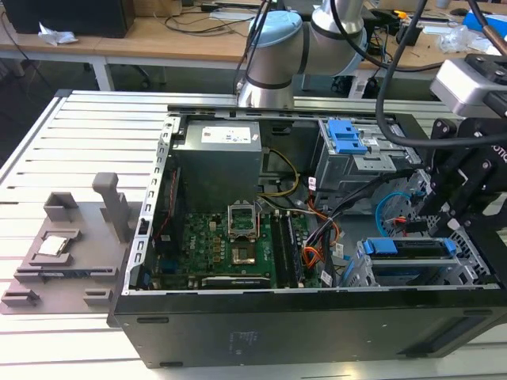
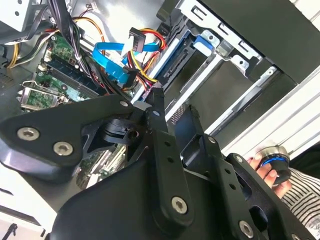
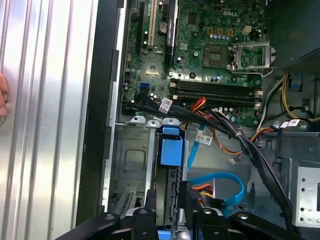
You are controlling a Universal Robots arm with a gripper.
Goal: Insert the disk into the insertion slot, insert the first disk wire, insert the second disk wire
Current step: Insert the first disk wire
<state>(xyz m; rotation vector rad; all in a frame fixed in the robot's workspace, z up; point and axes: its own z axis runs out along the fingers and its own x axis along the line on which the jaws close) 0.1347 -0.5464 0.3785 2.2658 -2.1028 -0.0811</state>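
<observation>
The disk (image 1: 408, 247), silver in a bright blue carrier, lies in the insertion slot (image 1: 366, 273), the grey perforated cage at the case's front corner on the exterior view's right. I see its blue edge (image 3: 171, 150) in the first wrist view and its blue edge (image 2: 209, 42) in the second wrist view. My black gripper (image 1: 440, 207) hangs just above that cage. Its fingers (image 2: 157, 107) stand apart with nothing between them. A loose blue flat wire (image 2: 114, 54) and a black plug (image 2: 137, 36) on red and yellow leads lie beside the cage.
The open computer case (image 1: 238, 321) lies on a slatted metal table (image 1: 87, 134). A second grey bay with a blue latch (image 1: 346, 136) stands behind the cage. Black cable bundles (image 3: 250, 150) cross near the motherboard (image 3: 210, 55). A person's hand (image 2: 267, 167) rests at the table edge. A grey fixture (image 1: 71, 245) sits at the exterior view's left.
</observation>
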